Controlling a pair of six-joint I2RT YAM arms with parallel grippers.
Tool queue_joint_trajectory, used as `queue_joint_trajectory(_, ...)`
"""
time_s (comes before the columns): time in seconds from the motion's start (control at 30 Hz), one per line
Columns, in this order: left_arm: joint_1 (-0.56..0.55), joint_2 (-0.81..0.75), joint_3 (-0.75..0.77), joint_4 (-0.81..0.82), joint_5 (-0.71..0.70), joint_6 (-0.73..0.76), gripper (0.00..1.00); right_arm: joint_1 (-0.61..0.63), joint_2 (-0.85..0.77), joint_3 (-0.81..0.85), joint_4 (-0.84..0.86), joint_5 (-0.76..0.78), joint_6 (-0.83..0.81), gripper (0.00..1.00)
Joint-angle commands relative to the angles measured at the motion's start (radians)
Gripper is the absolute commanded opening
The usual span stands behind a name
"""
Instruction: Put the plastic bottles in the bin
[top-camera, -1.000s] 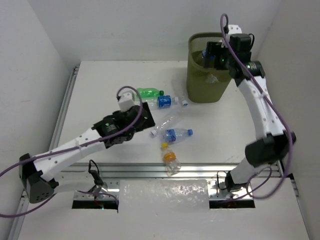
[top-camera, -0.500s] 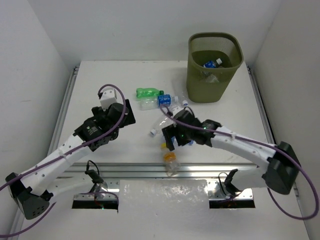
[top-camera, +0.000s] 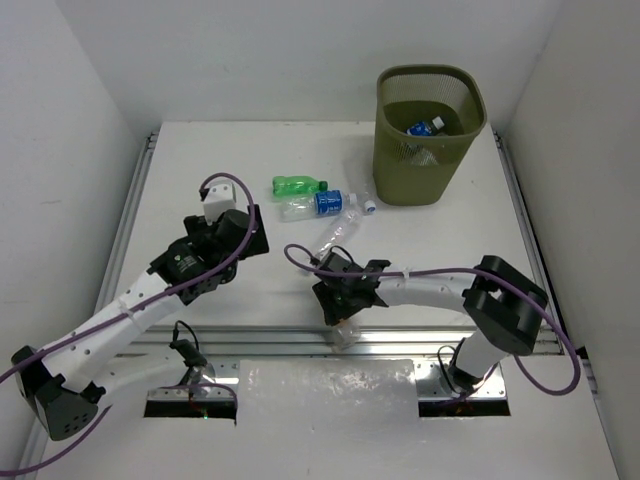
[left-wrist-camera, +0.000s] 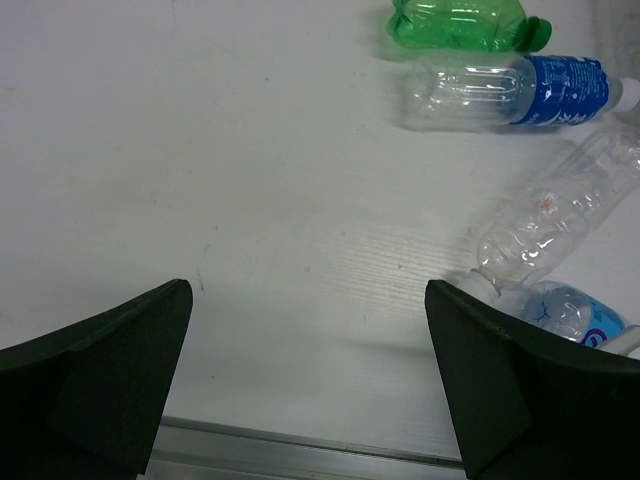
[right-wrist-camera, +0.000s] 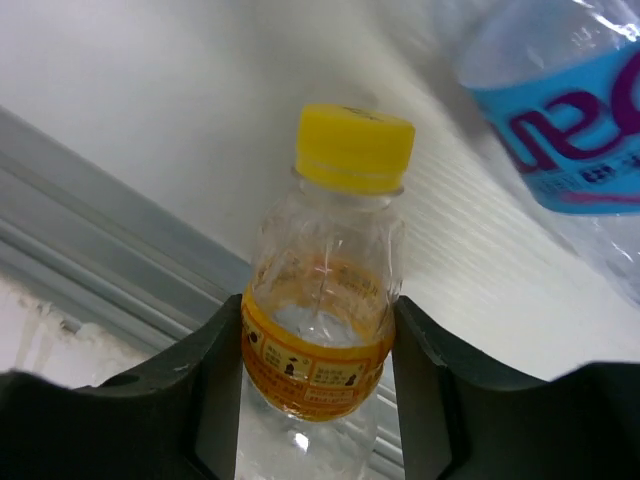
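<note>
My right gripper (right-wrist-camera: 318, 360) is shut on a small bottle with an orange label and yellow cap (right-wrist-camera: 325, 330); both fingers press its sides. From above, that gripper (top-camera: 345, 312) sits low at the table's near edge, with the bottle's base (top-camera: 344, 334) poking out below it. A blue-labelled bottle (right-wrist-camera: 570, 110) lies just beyond. My left gripper (left-wrist-camera: 310, 380) hangs open over bare table. Beyond it lie a green bottle (left-wrist-camera: 465, 22), a clear blue-labelled one (left-wrist-camera: 510, 90) and a crushed clear one (left-wrist-camera: 555, 215). The olive bin (top-camera: 400, 170) stands at the back right with a bottle (top-camera: 422, 127) inside.
An aluminium rail (top-camera: 440, 340) runs along the table's near edge, right under the held bottle. White walls close in the table on the left, back and right. The left arm (top-camera: 150, 295) stretches over the table's left half.
The right arm swung from above the bin down to the near edge and closed on the orange-labelled bottle. The left gripper drew back to the left, still open.
</note>
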Motion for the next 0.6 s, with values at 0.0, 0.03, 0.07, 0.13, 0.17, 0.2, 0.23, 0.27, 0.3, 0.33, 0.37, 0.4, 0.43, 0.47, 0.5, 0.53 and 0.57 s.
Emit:
queue_joint_trajectory(0.0, 0.004, -0.027, -0.004, 0.034, -0.013, 0.022, 1.00, 0.032, -0.026, 0.008, 0.043, -0.013, 0.019, 0.38)
queue_joint_trajectory(0.03, 0.004, -0.029, -0.004, 0.035, -0.012, 0.023, 1.00, 0.038, -0.037, 0.012, 0.043, -0.017, 0.016, 0.35)
queue_joint_trajectory(0.07, 0.005, -0.032, -0.004, 0.035, -0.009, 0.025, 1.00, 0.046, -0.071, 0.019, 0.044, -0.022, 0.011, 0.33)
queue_joint_trajectory(0.13, 0.005, -0.035, -0.005, 0.040, -0.004, 0.026, 1.00, 0.066, -0.112, 0.031, 0.052, -0.063, -0.011, 0.31)
queue_joint_trajectory(0.17, 0.005, -0.036, -0.005, 0.040, -0.002, 0.026, 1.00, 0.071, -0.161, 0.053, 0.055, -0.077, -0.025, 0.29)
queue_joint_trajectory(0.2, 0.004, -0.040, -0.005, 0.041, -0.002, 0.026, 1.00, 0.071, -0.192, 0.065, 0.055, -0.112, -0.056, 0.29)
queue_joint_trajectory(0.23, 0.004, -0.040, -0.005, 0.041, -0.001, 0.028, 1.00, 0.069, -0.226, 0.094, 0.049, -0.099, -0.073, 0.29)
queue_joint_trajectory(0.27, 0.005, -0.041, -0.007, 0.043, 0.001, 0.028, 1.00, 0.071, -0.261, 0.119, 0.031, -0.077, -0.090, 0.29)
queue_joint_trajectory(0.3, 0.004, -0.041, -0.008, 0.048, 0.008, 0.031, 1.00, 0.060, -0.322, 0.149, -0.017, -0.018, -0.141, 0.27)
queue_joint_trajectory(0.33, 0.005, -0.041, -0.008, 0.051, 0.016, 0.032, 1.00, 0.043, -0.344, 0.181, -0.046, 0.100, -0.172, 0.24)
queue_joint_trajectory(0.37, 0.005, -0.040, -0.011, 0.054, 0.022, 0.032, 1.00, 0.013, -0.359, 0.262, -0.069, 0.128, -0.195, 0.24)
queue_joint_trajectory(0.4, 0.005, -0.035, -0.011, 0.060, 0.039, 0.034, 1.00, -0.092, -0.376, 0.307, -0.109, 0.128, -0.237, 0.25)
queue_joint_trajectory(0.43, 0.004, -0.033, -0.011, 0.063, 0.048, 0.039, 1.00, -0.157, -0.376, 0.350, -0.123, 0.112, -0.257, 0.25)
queue_joint_trajectory(0.47, 0.004, -0.030, -0.011, 0.066, 0.057, 0.039, 1.00, -0.216, -0.372, 0.442, -0.129, 0.118, -0.295, 0.25)
queue_joint_trajectory(0.5, 0.005, -0.026, -0.013, 0.075, 0.082, 0.043, 1.00, -0.327, -0.340, 0.494, -0.141, 0.137, -0.312, 0.25)
queue_joint_trajectory(0.53, 0.005, -0.024, -0.014, 0.083, 0.099, 0.055, 1.00, -0.381, -0.317, 0.545, -0.147, 0.148, -0.334, 0.25)
queue_joint_trajectory(0.57, 0.005, -0.023, -0.022, 0.090, 0.112, 0.065, 1.00, -0.424, -0.291, 0.649, -0.148, 0.170, -0.356, 0.26)
